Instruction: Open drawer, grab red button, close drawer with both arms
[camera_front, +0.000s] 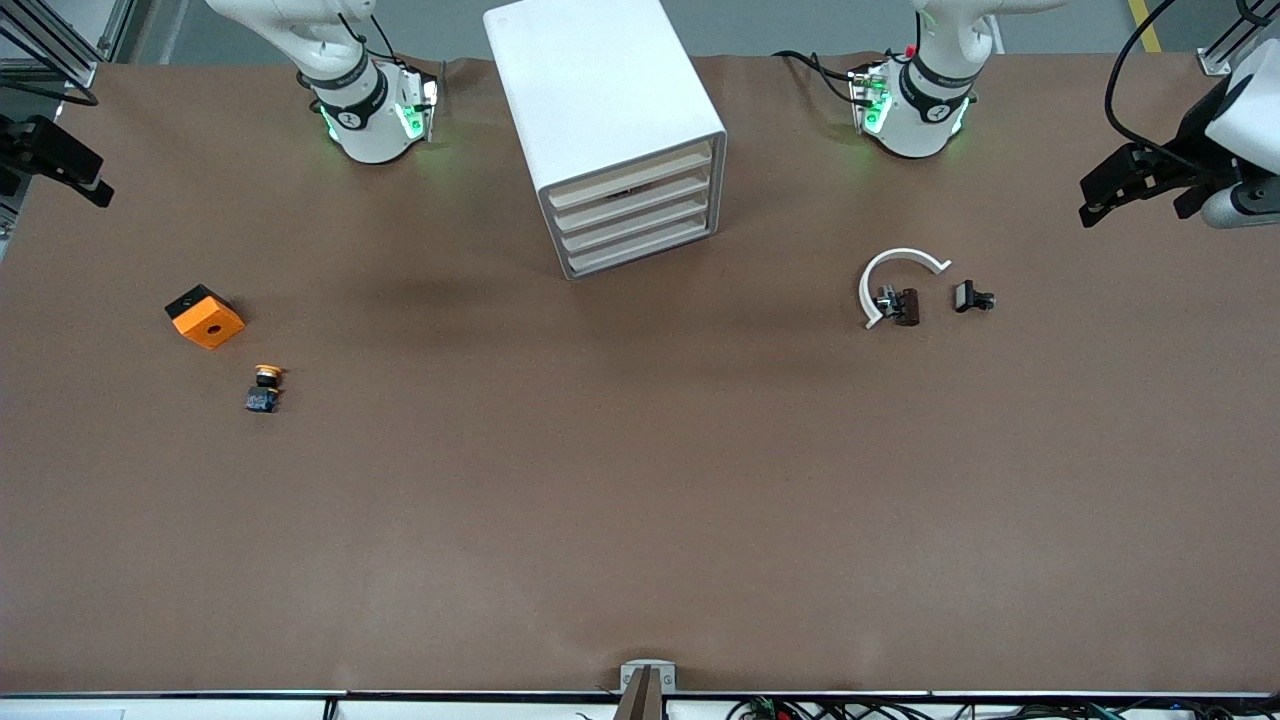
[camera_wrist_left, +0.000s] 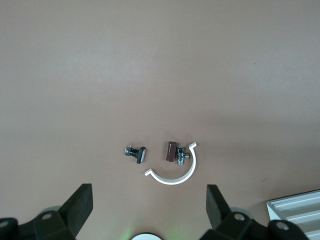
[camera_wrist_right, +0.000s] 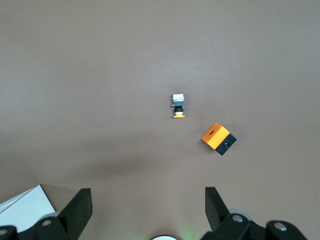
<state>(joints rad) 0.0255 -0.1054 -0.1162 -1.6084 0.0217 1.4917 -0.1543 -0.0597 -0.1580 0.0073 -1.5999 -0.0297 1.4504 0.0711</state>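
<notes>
A white cabinet (camera_front: 600, 100) with four flat drawers (camera_front: 635, 215) stands between the two arm bases, and every drawer front sits flush. The button is in view. My left gripper (camera_wrist_left: 149, 192) hangs open high over the table near its own base, with nothing between its fingers. My right gripper (camera_wrist_right: 147, 192) is open and empty too, high over the table near its base. A corner of the cabinet (camera_wrist_left: 297, 210) shows in the left wrist view, and another corner of the cabinet (camera_wrist_right: 25, 207) in the right wrist view.
Toward the right arm's end lie an orange square block (camera_front: 205, 316) (camera_wrist_right: 218, 138) and an orange-yellow capped button (camera_front: 264, 388) (camera_wrist_right: 177, 106). Toward the left arm's end lie a white arc (camera_front: 897, 275) (camera_wrist_left: 175, 172), a brown part (camera_front: 905, 306) and a black part (camera_front: 972, 297).
</notes>
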